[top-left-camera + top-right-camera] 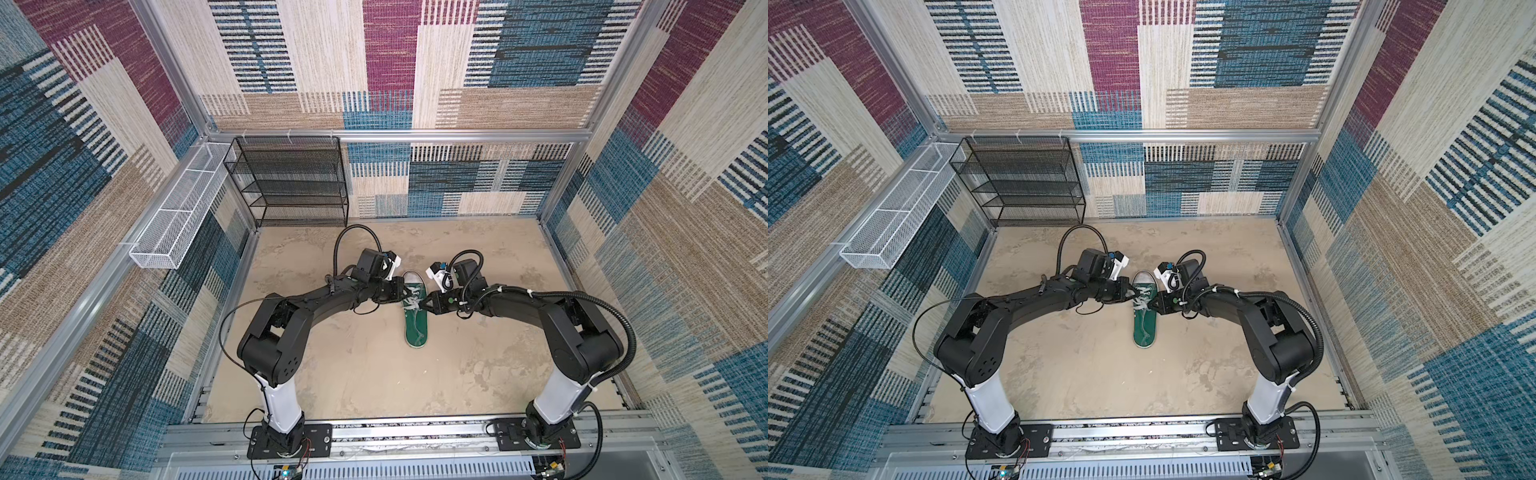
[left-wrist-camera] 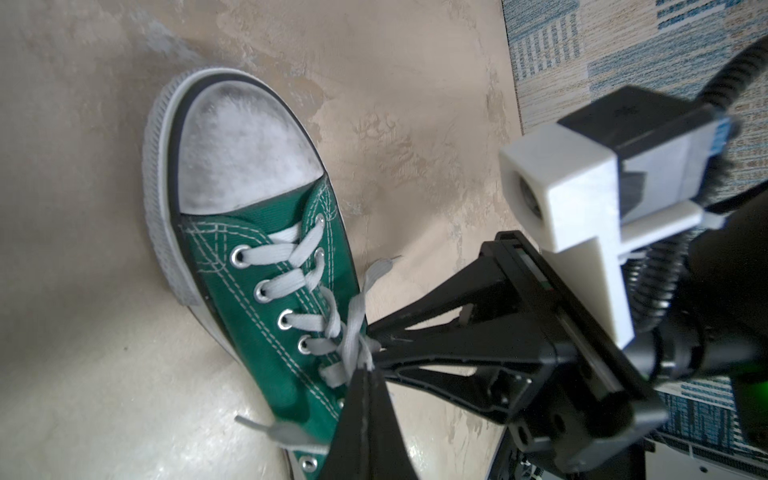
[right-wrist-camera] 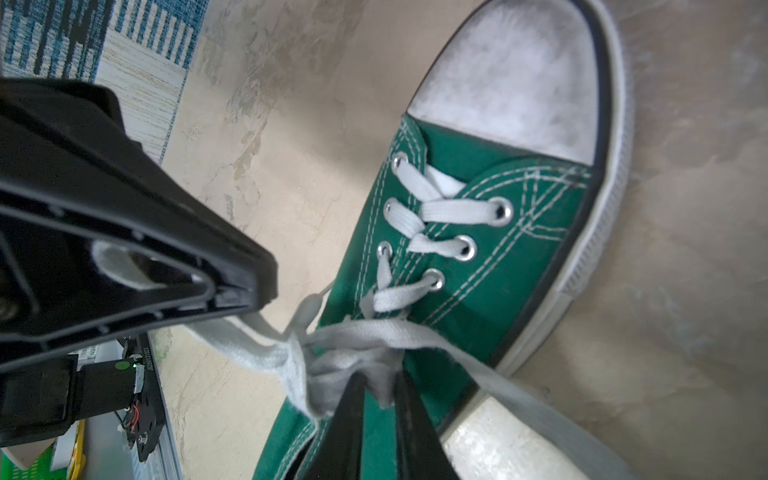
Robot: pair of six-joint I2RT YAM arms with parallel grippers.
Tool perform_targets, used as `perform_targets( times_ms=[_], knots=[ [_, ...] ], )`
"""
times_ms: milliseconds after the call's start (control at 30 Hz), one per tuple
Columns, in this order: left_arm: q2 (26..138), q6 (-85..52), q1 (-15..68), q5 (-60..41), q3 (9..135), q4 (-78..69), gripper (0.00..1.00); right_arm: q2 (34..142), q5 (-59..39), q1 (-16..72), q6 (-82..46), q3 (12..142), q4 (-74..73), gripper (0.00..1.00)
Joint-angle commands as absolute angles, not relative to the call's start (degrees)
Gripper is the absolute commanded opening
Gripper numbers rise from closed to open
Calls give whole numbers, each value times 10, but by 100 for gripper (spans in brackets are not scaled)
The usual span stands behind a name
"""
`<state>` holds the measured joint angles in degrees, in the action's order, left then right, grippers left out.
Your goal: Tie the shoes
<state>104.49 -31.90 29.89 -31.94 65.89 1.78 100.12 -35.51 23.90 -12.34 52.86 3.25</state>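
shoe (image 1: 417,328) lies on mottled beige floor (image 1: 365,374), carpet walls (image 1: 457,183) around; left jaws and right jaws pinch its laces (image 3: 266,357).

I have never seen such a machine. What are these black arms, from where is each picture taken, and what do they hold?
These are two robot arms, each ending in a two-finger gripper. Two pictures look down from above; two come from cameras on the wrists. On the beige floor lies one green sneaker. The left gripper is shut on its laces. The right gripper has bunched lace between its jaws; whether it clamps is unclear. A black mesh rack stands behind.
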Motion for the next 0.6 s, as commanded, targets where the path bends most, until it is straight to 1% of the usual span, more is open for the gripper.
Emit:
perform_targets(
  times_ms=[0, 33, 100, 200, 367, 467, 533, 567],
  knots=[
    [1048, -319, 294, -347, 665, 25, 0, 997, -354, 239, -114, 527, 40, 23],
    [1049, -319, 293, -348, 666, 26, 0, 993, -355, 239, -113, 523, 40, 29],
    [1050, -319, 293, -349, 666, 26, 0, 987, -360, 239, -113, 513, 37, 33],
    [1050, -319, 293, -352, 664, 25, 0, 985, -368, 241, -116, 507, 32, 35],
    [1048, -322, 292, -352, 659, 22, 0, 994, -366, 244, -117, 513, 22, 34],
    [1048, -322, 292, -351, 659, 23, 0, 1004, -357, 245, -118, 524, 24, 29],
    [1046, -322, 291, -348, 659, 24, 0, 1008, -344, 244, -117, 529, 31, 20],
    [1045, -321, 290, -347, 659, 25, 0, 1006, -336, 244, -117, 531, 35, 13]
  ],
)
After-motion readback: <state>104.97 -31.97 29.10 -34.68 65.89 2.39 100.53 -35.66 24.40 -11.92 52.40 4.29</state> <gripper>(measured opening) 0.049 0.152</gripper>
